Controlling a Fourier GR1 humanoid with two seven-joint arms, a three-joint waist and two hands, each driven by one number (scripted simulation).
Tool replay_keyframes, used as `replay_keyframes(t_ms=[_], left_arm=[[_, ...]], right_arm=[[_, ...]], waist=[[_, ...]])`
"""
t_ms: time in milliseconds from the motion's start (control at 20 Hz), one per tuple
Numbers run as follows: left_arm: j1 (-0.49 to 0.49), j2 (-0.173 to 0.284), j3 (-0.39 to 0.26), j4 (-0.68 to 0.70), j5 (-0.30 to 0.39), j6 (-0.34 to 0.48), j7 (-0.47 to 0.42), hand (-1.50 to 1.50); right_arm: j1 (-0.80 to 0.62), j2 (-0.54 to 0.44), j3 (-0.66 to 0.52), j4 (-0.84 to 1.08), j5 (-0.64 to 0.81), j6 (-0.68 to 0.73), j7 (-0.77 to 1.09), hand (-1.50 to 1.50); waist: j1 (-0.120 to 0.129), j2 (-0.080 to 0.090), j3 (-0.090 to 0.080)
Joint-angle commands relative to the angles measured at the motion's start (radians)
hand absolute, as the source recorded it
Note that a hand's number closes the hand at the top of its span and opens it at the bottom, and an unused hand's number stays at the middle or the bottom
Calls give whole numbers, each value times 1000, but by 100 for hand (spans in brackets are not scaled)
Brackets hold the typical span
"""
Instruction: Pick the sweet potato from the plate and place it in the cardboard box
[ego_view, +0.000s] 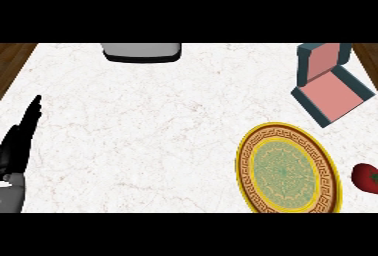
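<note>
The plate (289, 169), with a gold and brown patterned rim and a green middle, lay on the white marble worktop (148, 130) at the right, and nothing was on it. No sweet potato was visible anywhere, so where it lay I cannot say. Just beside the plate, at the right edge of the view, lay a red round thing with a green spot (366, 177), partly cut off; it looked more like a tomato or a pepper. The box (331, 82) stood open further up on the right, pink inside with dark teal walls, not looking like cardboard.

The left robot hand (21, 137) rested at the left edge, fingers straight and pointing up, holding nothing. The right robot hand was not to be seen.

As a judgement only: a sweet potato should be stiff, rather heavy and not fragile, with a dry skin that does not slip much; the best hold would be around its thick middle.
</note>
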Motion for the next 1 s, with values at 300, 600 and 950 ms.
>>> replay_keyframes(t_ms=[300,600,950], left_arm=[[16,-8,8,-16,-10,-2,3,0],[-35,20,23,-46,11,-41,66,0],[20,-48,-23,-37,-33,6,-12,0]], right_arm=[[-295,61,46,79,-50,184,136,150],[-464,159,65,194,-32,137,272,150],[-575,188,73,375,2,95,291,150]], waist=[[1,-4,-2],[14,1,-1],[43,14,1]])
